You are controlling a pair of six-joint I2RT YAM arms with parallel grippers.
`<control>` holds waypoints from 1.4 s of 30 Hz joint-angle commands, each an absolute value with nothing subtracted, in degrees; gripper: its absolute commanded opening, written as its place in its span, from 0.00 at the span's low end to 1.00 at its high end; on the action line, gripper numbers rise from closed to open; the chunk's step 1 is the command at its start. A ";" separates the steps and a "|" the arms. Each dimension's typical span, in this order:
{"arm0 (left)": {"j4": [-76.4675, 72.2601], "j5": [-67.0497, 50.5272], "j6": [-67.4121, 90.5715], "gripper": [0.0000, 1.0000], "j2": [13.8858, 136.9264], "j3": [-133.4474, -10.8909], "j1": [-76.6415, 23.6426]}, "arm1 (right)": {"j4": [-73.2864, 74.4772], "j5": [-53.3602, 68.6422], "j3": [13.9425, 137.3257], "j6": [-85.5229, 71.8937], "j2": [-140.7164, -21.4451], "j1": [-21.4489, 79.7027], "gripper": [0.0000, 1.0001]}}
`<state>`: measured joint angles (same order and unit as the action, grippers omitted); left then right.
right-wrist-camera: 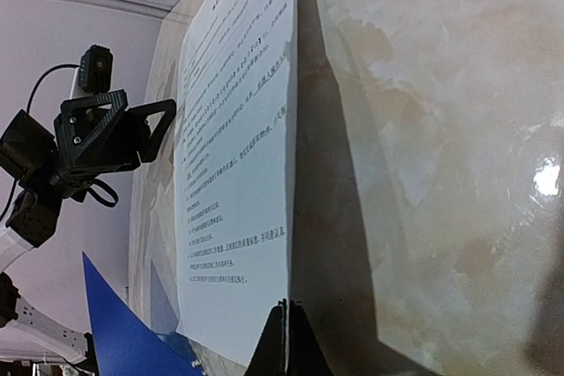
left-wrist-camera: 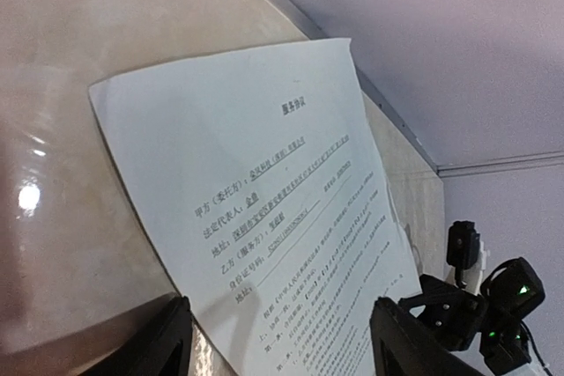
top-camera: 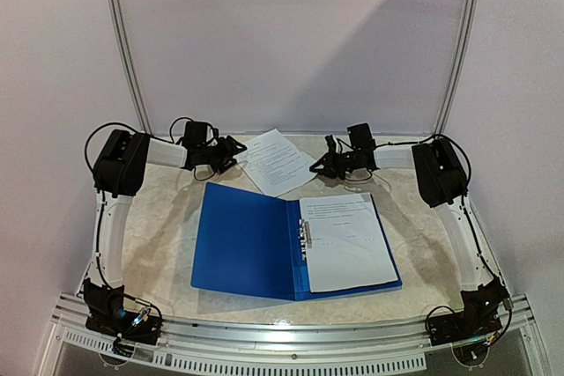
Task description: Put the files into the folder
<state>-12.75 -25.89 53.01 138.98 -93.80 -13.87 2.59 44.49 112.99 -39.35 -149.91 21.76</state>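
The blue folder (top-camera: 247,242) lies open on the table, with a white printed sheet (top-camera: 348,244) on its right half beside the metal spine clip (top-camera: 305,235). A second white sheet (top-camera: 278,160) lies behind the folder. My right gripper (top-camera: 319,166) is shut on that sheet's right edge, which lifts off the table in the right wrist view (right-wrist-camera: 238,173), pinched between my fingertips (right-wrist-camera: 273,341). My left gripper (top-camera: 236,147) is open at the sheet's left edge. The left wrist view shows the sheet (left-wrist-camera: 264,200) lying between its spread fingers (left-wrist-camera: 163,341).
The marble-patterned tabletop (top-camera: 163,217) has a metal rail along its near edge (top-camera: 291,328). White walls and a frame close the back. The folder's blue corner (right-wrist-camera: 115,323) shows in the right wrist view, below the left arm (right-wrist-camera: 97,138).
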 commanded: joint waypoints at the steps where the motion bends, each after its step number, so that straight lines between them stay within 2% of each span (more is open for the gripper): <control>1: -3.03 -20.10 47.09 0.72 134.39 -90.84 -13.66 | 5.67 44.03 115.44 -33.24 -145.22 21.96 0.00; 7: -1.37 -14.34 41.91 0.75 122.28 -81.76 -12.02 | 7.92 42.79 114.82 -25.55 -134.33 21.73 0.00; 13: -1.21 -13.83 40.10 0.75 113.01 -70.80 -12.04 | 6.73 42.14 102.87 -23.17 -120.33 18.60 0.00; 19: 2.23 -10.69 36.31 0.76 104.75 -64.84 -11.98 | 6.03 45.30 81.46 -27.38 -107.05 16.05 0.00; 24: 2.25 -11.63 36.62 0.76 98.77 -60.80 -12.67 | 6.04 42.29 60.30 -24.66 -87.97 15.34 0.00; 30: 3.25 -11.79 36.79 0.76 92.91 -58.37 -13.82 | 11.78 38.60 44.35 -20.71 -70.28 15.12 0.00; 40: 4.87 -11.29 38.25 0.76 86.09 -57.62 -15.24 | 18.09 38.72 32.61 -14.50 -61.74 14.77 0.00; 42: 5.62 -10.90 38.15 0.76 85.37 -58.10 -15.29 | 19.70 40.42 31.53 -14.02 -61.14 14.80 0.04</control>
